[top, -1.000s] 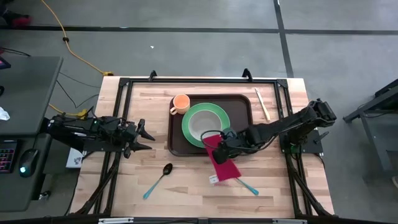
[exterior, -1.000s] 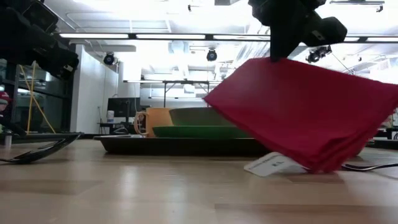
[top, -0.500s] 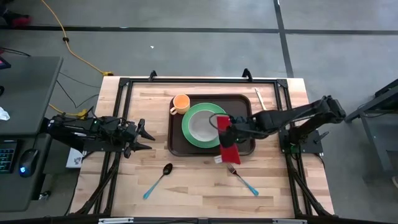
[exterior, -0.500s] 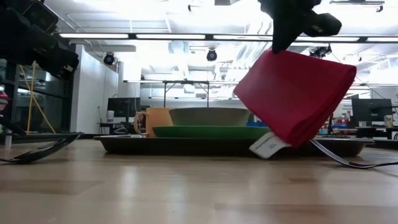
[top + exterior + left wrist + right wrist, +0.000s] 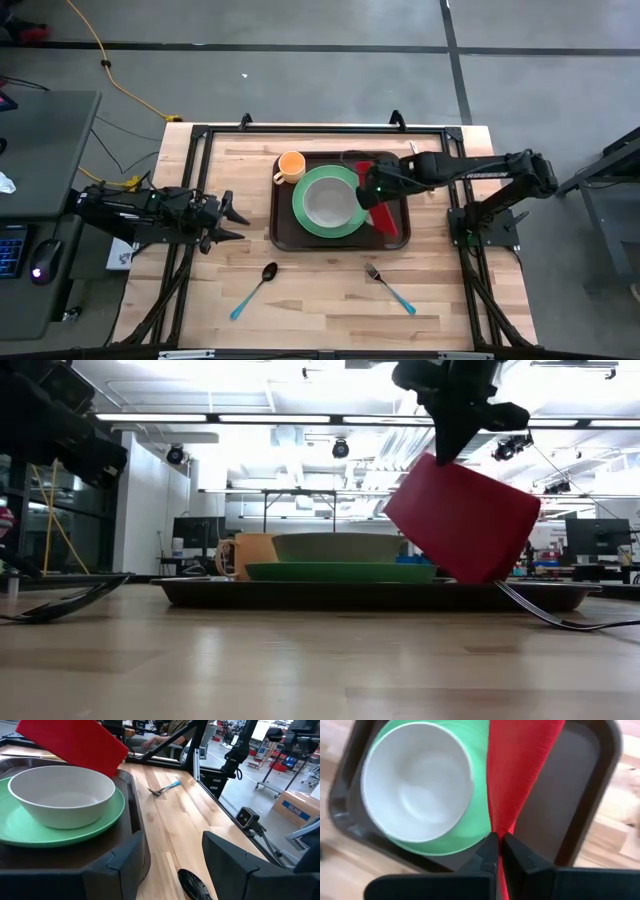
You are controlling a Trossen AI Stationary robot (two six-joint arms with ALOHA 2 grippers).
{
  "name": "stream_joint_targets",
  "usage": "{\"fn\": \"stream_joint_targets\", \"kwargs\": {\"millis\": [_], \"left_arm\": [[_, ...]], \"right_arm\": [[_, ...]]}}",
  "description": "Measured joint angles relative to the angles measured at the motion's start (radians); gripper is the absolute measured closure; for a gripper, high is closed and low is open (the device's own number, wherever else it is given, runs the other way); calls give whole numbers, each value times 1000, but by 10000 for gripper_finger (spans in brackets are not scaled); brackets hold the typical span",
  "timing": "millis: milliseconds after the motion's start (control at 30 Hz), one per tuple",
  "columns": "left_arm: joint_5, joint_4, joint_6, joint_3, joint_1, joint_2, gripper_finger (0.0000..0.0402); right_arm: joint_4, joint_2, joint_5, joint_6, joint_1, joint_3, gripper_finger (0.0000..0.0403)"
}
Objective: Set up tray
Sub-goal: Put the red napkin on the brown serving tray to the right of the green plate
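Observation:
The dark brown tray [image 5: 392, 168] lies at the table's middle. It carries a green plate [image 5: 302, 205] with a white bowl [image 5: 328, 203] and an orange cup [image 5: 291, 165]. My right gripper [image 5: 372, 187] is above the tray's right part, shut on a red folded napkin [image 5: 388, 214], which also shows in the low view [image 5: 465, 520]. My left gripper [image 5: 236, 212] waits open near the table's left side, left of the tray, holding nothing. My right gripper pinches the napkin's upper edge [image 5: 498, 829] between its two fingers, which come from above and point down. The napkin looks folded in several layers. It hangs tilted below the fingers over the tray's right part [image 5: 470, 525]. Whether its low corner touches the tray, I cannot tell.
A spoon [image 5: 258, 285] and a blue-handled fork [image 5: 390, 288] lie on the bare wood near the table's front edge. Chopsticks [image 5: 421, 166] lie right of the tray. A black frame [image 5: 300, 130] runs round the table top.
My right gripper has gone up and toward the table's far edge with the napkin. The napkin has come off the table by the tray's near right corner and now hangs over the tray's right part. The fork that it partly covered now lies bare.

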Motion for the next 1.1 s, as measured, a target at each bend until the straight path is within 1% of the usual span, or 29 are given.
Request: {"fn": "stream_joint_targets", "kwargs": {"millis": [100,267,467,600,667,867,1100], "left_arm": [[-8,0,0,0,0,0,172],[-8,0,0,0,0,0,172],[-10,0,0,0,0,0,172],[-13,1,0,0,0,0,172],[-27,4,0,0,0,0,172],[-104,6,0,0,0,0,172],[-124,6,0,0,0,0,172]], "right_arm": [[-12,0,-13,-9,-31,0,403],[-12,0,-26,-21,-52,-1,403],[36,-2,-95,-22,-69,-1,403],[37,-27,-134,-22,-88,-1,403],[30,-45,-140,-25,-101,-1,403],[-78,-69,-147,-20,-137,-1,403],[-96,-55,-147,-13,-139,-2,403]]}}
